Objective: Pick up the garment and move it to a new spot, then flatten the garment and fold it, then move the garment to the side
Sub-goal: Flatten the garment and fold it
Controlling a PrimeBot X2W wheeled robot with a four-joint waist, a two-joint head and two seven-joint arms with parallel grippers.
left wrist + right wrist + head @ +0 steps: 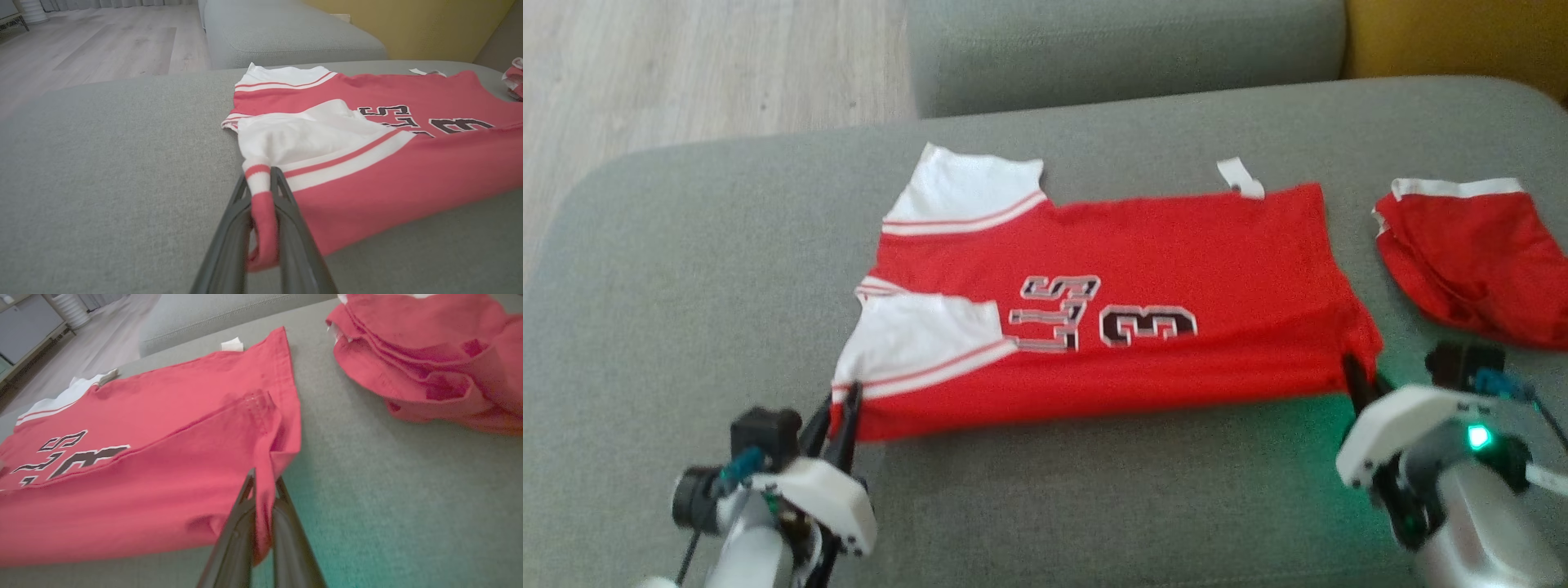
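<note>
Nearest to me, the left end effector [844, 412] was clenched on the near sleeve corner of the red garment [1143, 269]; from the left wrist view, a striped strip of cuff ran pinched between its two dark fingers. Across from it, the right end effector [1357, 374] was likewise clamped on the near hem corner, with a tuck of red cloth drawn up between its fingers.

The garment lay spread sideways on the grey sofa cushion [686, 269], number and lettering facing up, collar end to the robot's left and hem to its right. It looked mostly smooth. The near white sleeve [923, 335] was laid in over the chest, and a crease ran along the near side, so I judged the carrying and the flattening done and a lengthwise fold in hand, both near corners gripped for it.

By my reckoning, what remained was finishing the fold and then shifting the bundle aside. A second red piece [1470, 253] sat crumpled just beyond the hem, well clear of the grip. A small white tag [1241, 175] poked out at the far edge.
</note>
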